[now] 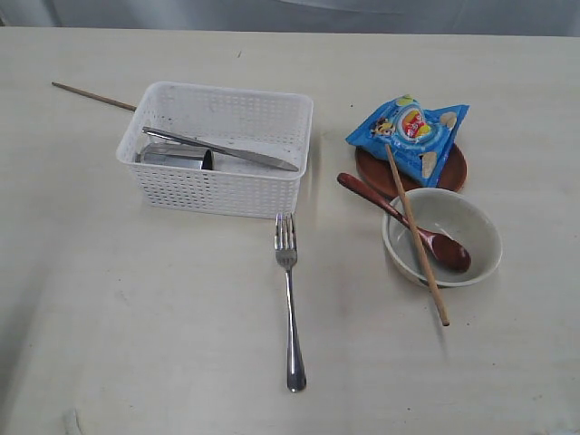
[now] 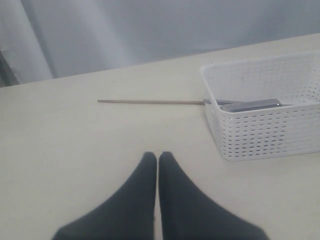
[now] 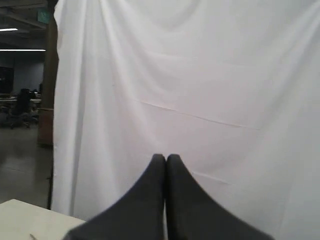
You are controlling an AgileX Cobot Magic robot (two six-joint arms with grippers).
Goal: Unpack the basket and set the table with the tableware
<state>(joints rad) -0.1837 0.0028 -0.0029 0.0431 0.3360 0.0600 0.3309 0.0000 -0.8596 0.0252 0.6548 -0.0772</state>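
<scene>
The white basket [image 1: 217, 192] sits on the bench [image 1: 136, 344] at about ten o'clock from the middle of the exterior view; a knife [image 1: 227, 151] lies slantwise in it, over what looks like a steel cup [image 1: 177, 156] on its side. One chopstick [image 1: 91, 95] pokes out from behind the basket toward ten o'clock. The fork [image 1: 289, 299] lies at five o'clock from the basket, tines toward it. At three o'clock from the fork is the white bowl [image 1: 485, 234], with the wooden spoon [image 1: 403, 220] and a second chopstick [image 1: 419, 237] resting across it. At twelve o'clock from the bowl, the brown plate [image 1: 456, 170] carries the blue snack bag [image 1: 410, 131]. The left end effector [image 2: 158, 161] hangs over bare bench with its tips pressed together, gripping nothing; the right end effector [image 3: 165, 161] is likewise closed and empty, facing a white curtain [image 3: 200, 75].
</scene>
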